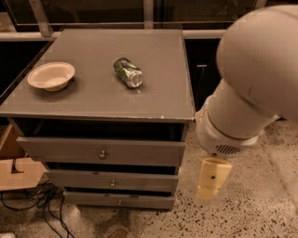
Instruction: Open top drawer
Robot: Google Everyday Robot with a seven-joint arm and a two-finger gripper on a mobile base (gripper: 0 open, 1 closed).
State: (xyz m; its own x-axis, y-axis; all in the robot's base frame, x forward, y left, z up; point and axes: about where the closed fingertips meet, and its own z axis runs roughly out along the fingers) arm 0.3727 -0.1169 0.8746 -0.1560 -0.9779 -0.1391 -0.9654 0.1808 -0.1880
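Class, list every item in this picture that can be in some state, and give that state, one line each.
top drawer: at most out a crack, with a dark gap above its front; not clearly open.
can: lying on its side on the cabinet top.
bowl: upright, empty.
tool: hanging low to the right of the drawers, touching nothing.

Speckled terrazzo floor (260,209), dark windows (93,11) behind, cardboard box (18,173) and black cables (44,204) at left, dim light

Grey cabinet top (93,95) holds a pale bowl (51,76) and a tipped green can (128,72); claw (212,180) hangs low to its right
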